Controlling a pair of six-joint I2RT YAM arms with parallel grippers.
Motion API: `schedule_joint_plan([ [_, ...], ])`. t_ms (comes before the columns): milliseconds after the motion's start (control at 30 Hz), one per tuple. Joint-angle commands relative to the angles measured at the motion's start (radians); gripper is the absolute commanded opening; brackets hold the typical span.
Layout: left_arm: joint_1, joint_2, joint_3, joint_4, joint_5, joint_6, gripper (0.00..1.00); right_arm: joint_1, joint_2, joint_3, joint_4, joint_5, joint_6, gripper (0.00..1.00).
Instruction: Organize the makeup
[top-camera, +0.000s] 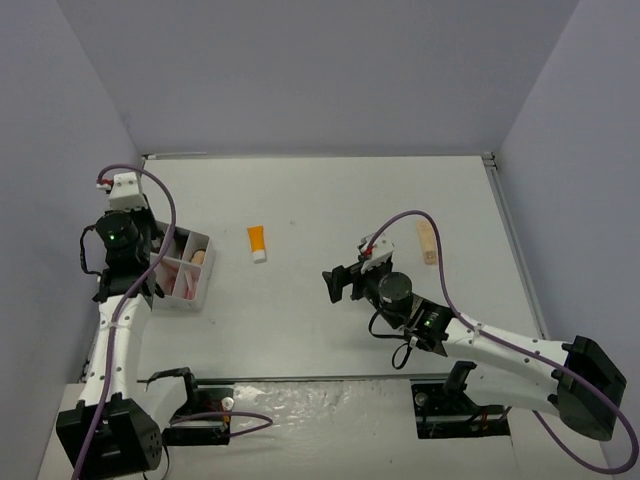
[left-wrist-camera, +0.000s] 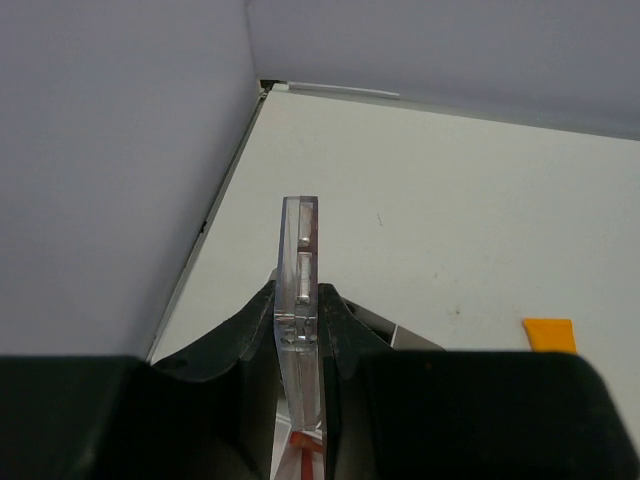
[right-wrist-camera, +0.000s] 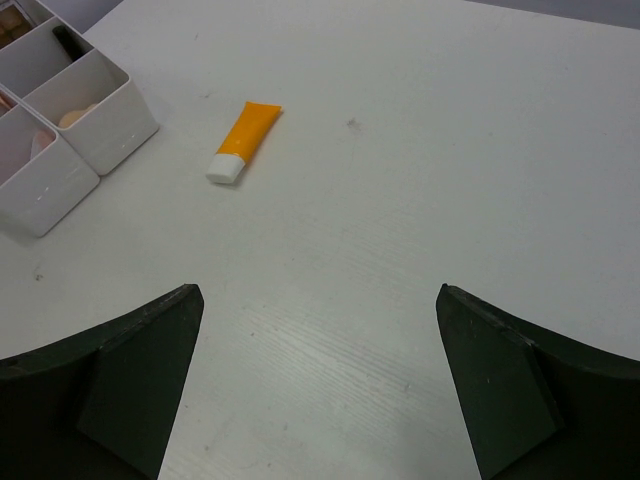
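Note:
An orange tube with a white cap lies on the table between the two arms, and its end shows in the left wrist view. Further right, a beige tube lies behind the right arm. My right gripper hovers open over bare table, short of the orange tube, with nothing between its fingers. My left gripper is shut on a thin clear plastic panel, held edge-on at the white box. A red stick shows below the jaws.
The white compartment box sits at the table's left side and holds a beige round piece, pinkish items and a dark item. Grey walls close in the table on the left, back and right.

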Motion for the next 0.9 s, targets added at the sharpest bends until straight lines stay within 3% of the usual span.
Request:
schedule_joint_plan([
  [0,0.048,0.065,0.041,0.217,0.135,0.020,0.00,-0.010,-0.017,0.007,0.067,-0.019,0.013,1.00],
  [200,0.091,0.174,0.046,0.269,0.177,0.023,0.00,-0.014,-0.017,0.000,0.078,-0.041,0.010,1.00],
  [600,0.110,0.231,-0.021,0.312,0.201,0.085,0.00,-0.023,-0.024,-0.007,0.087,-0.055,0.004,1.00],
  [733,0.110,0.194,-0.072,0.331,0.149,0.068,0.20,-0.023,-0.031,-0.010,0.088,-0.057,0.004,1.00],
  [867,0.110,0.146,-0.081,0.307,0.095,0.050,0.46,-0.024,-0.031,-0.005,0.087,-0.064,0.007,1.00],
])
